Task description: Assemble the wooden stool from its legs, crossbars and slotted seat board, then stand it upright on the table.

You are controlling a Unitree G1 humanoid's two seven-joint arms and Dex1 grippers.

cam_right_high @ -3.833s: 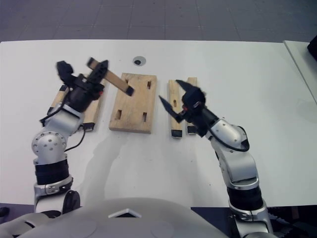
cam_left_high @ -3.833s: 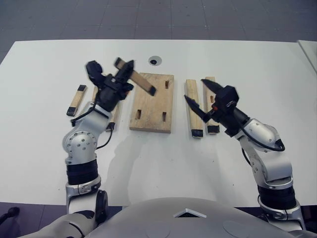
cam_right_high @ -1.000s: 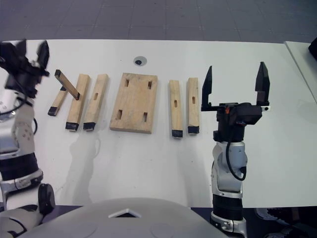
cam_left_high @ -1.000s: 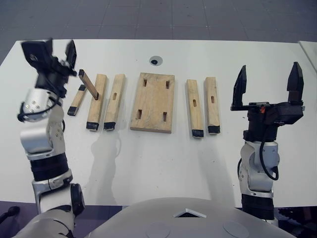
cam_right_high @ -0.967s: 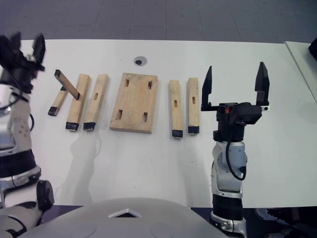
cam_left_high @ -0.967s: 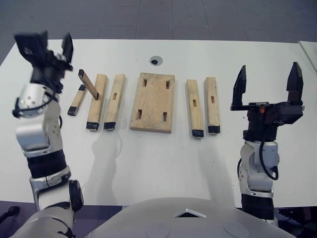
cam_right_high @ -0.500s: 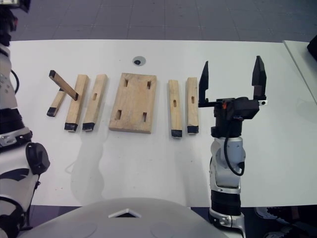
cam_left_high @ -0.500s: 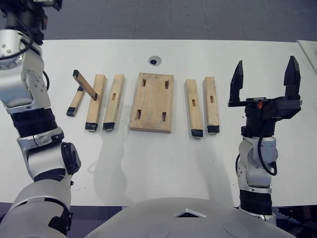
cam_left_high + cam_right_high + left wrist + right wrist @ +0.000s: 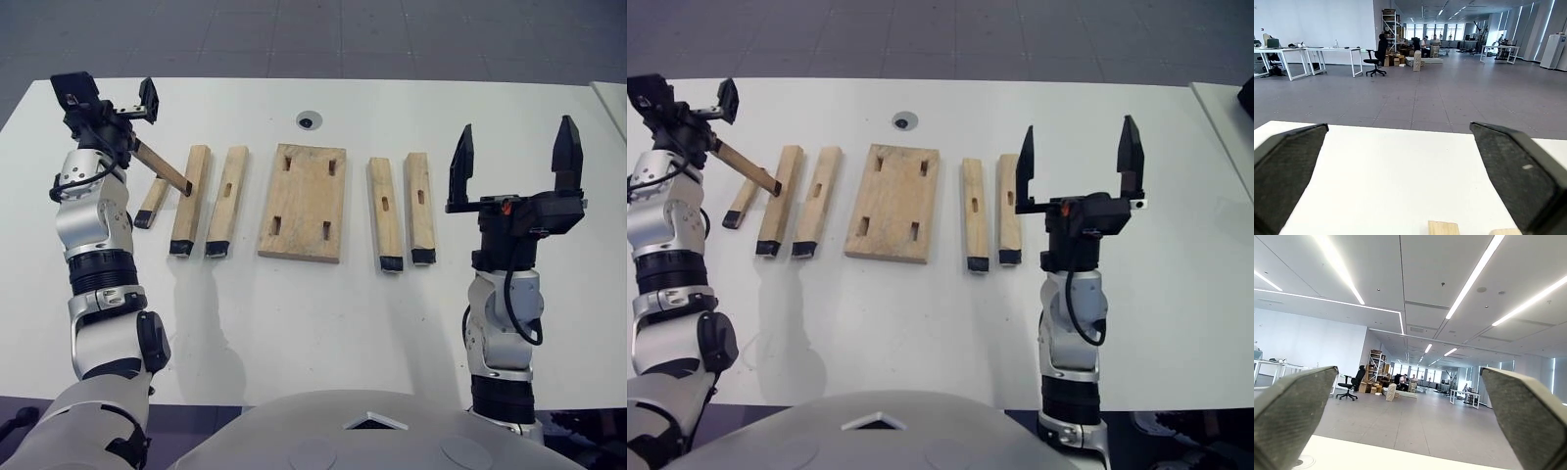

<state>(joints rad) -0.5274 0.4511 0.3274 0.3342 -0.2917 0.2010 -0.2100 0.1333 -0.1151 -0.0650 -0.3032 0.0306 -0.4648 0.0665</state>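
Note:
The slotted seat board [image 9: 304, 201] lies flat mid-table. Two legs [image 9: 190, 198] [image 9: 226, 199] lie left of it, two more [image 9: 383, 211] [image 9: 419, 205] to its right. One crossbar [image 9: 163, 169] stands slanted with its lower end in the leftmost leg's slot; a second crossbar [image 9: 151, 202] lies flat beside it. My left gripper [image 9: 110, 98] is open at the far left, just over the slanted crossbar's upper end, holding nothing. The left wrist view has its fingers [image 9: 1288, 166] wide apart over the table. My right gripper [image 9: 511, 168] is raised at the right, fingers up, open and empty.
A round cable hole [image 9: 308, 120] sits in the white table [image 9: 323, 313] behind the seat board. Bare table runs along the front edge and on the far right. A second table's corner [image 9: 615, 98] shows at the right.
My left gripper has come down from beyond the top-left edge to hover over the slanted crossbar. The right gripper has shifted slightly. The wooden parts lie as before.

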